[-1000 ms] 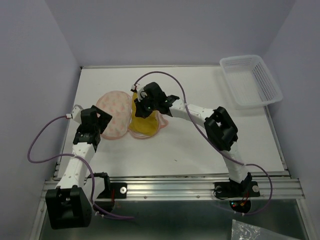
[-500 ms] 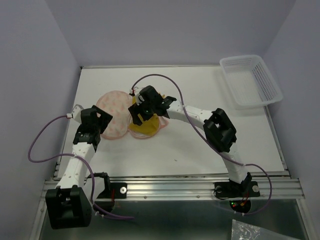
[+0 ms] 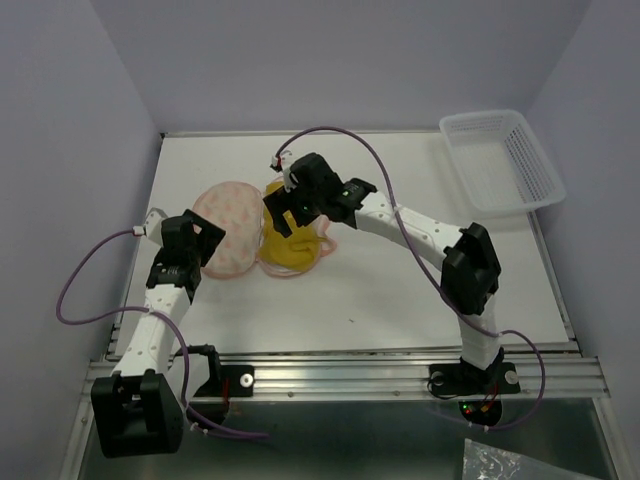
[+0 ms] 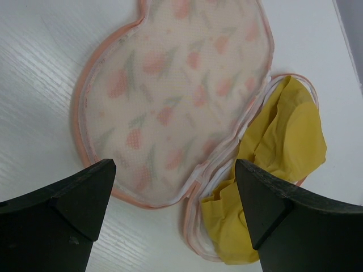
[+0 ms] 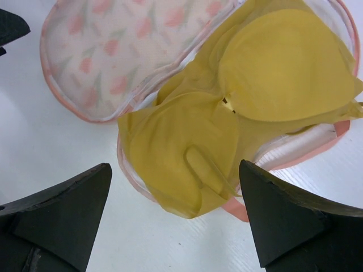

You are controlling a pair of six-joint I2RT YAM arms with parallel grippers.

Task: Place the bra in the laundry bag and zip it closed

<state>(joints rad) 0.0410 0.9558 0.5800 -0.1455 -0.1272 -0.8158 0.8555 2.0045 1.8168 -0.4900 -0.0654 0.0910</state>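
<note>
The laundry bag [image 3: 230, 225] lies spread open on the white table, its peach tulip-print lid [image 4: 176, 96] flat on the left. The mustard-yellow bra [image 3: 291, 249] rests crumpled in the bag's right half, both cups [image 5: 266, 68] up and one edge hanging over the pink rim. My right gripper [image 3: 286, 212] hovers just above the bra, open [image 5: 174, 170] and empty. My left gripper [image 3: 206, 246] sits at the lid's near-left edge, open [image 4: 173, 170], holding nothing.
A white plastic lattice basket [image 3: 500, 160] stands at the back right corner. Purple cables loop off both arms. Grey walls close in the table on the left, back and right. One left fingertip [image 5: 11, 25] shows in the right wrist view's top left corner.
My right gripper has opened and let go of the bra, then lifted slightly toward the back. The bra now lies loose in the bag. The left arm has stayed still.
</note>
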